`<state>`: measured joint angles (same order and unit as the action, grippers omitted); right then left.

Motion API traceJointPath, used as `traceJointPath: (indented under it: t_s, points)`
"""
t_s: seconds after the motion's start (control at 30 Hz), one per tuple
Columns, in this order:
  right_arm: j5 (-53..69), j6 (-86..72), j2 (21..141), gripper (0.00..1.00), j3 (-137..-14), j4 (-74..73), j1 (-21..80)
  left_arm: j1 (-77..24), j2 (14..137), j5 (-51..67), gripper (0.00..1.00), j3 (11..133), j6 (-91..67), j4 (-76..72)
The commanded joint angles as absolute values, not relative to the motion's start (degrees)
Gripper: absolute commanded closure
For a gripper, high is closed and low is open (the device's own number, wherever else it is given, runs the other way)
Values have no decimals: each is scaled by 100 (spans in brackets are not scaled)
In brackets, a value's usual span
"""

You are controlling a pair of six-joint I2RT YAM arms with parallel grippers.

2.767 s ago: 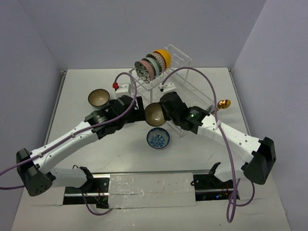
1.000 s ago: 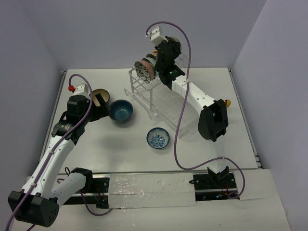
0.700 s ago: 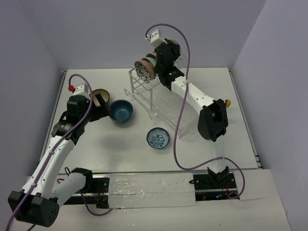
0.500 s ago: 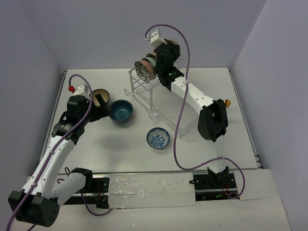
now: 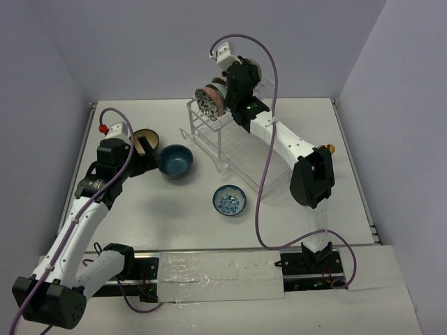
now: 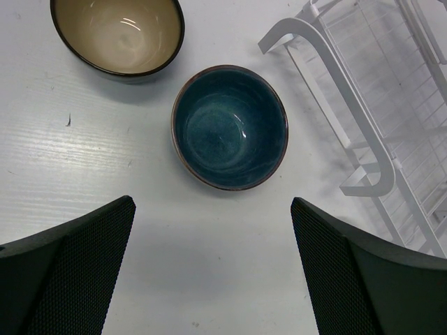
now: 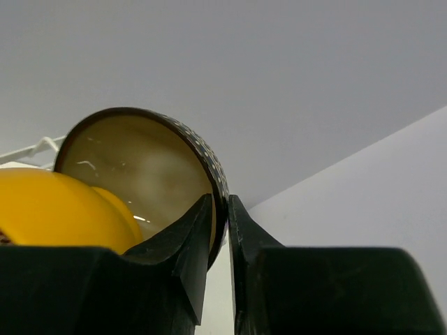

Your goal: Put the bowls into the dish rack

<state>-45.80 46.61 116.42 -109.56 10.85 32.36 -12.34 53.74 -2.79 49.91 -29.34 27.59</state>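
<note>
A flat white table top (image 5: pixel 160 230) with a faint wood grain fills the floor of the scene, closed in on three sides by plain pale lavender walls (image 5: pixel 140 49). Thin grey metal strips (image 5: pixel 80 160) run along the table's left and right edges. Along the near edge lies a black rail (image 5: pixel 209 259), with a wide strip of whitish translucent tape (image 5: pixel 220 276) stuck across its middle. At the right, only a small bit of a gold spoon (image 5: pixel 330 148) shows. Close up, the table carries a tiny dark mark (image 6: pixel 68 122).
</note>
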Motion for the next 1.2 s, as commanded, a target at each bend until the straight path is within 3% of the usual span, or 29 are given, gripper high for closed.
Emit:
traceJointPath:
  t_s: [0.0,0.47,0.77,0.93,1.17]
  points:
    - [-4219,4272,11119,77,-10890,976,3357,-1195,5291,-185,1,4992,-2848,2566]
    - [-3630,3464,10828,73,-10740,545,3331,-1187,5238,-193,1,4975,-2830,2566]
    - [-2638,2112,10135,71,-11206,-639,3033,-1195,5256,-176,1,4966,-2839,2566]
    - [-1435,1048,9932,64,-11557,-1370,2479,-1187,5291,-176,1,4966,-2848,2566]
    - [58,80,10291,48,-12102,-2004,1645,-1187,5352,-141,1,4966,-2848,2558]
